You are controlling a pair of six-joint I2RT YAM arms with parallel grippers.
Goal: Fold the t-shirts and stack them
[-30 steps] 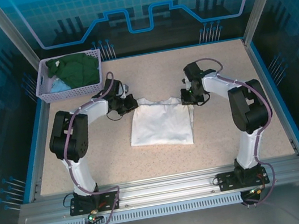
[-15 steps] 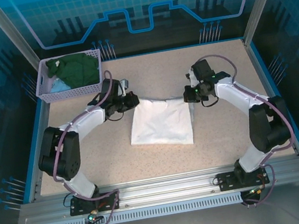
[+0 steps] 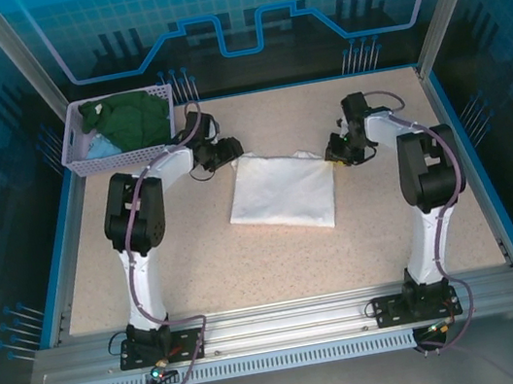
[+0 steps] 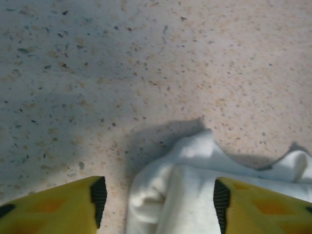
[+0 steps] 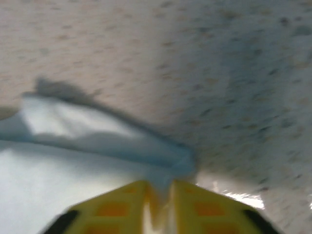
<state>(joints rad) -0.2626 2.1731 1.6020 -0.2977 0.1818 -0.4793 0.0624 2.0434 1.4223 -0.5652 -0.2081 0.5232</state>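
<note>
Lying folded at table centre: white t-shirt. At its far left corner, left gripper, jaws wide apart, cloth lying between them. At far right corner, right gripper, jaws nearly together; blurred, grip on cloth cannot be told. Far left: lavender basket holding dark green t-shirt, light blue t-shirt.

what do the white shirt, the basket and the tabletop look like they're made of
White t-shirt: soft matte cloth, probably cotton; it creases and bunches at its edge. Basket: likely moulded plastic, lavender, with mesh walls. Table: hard, smooth speckled beige top, perhaps laminate or stone-look composite.
</note>
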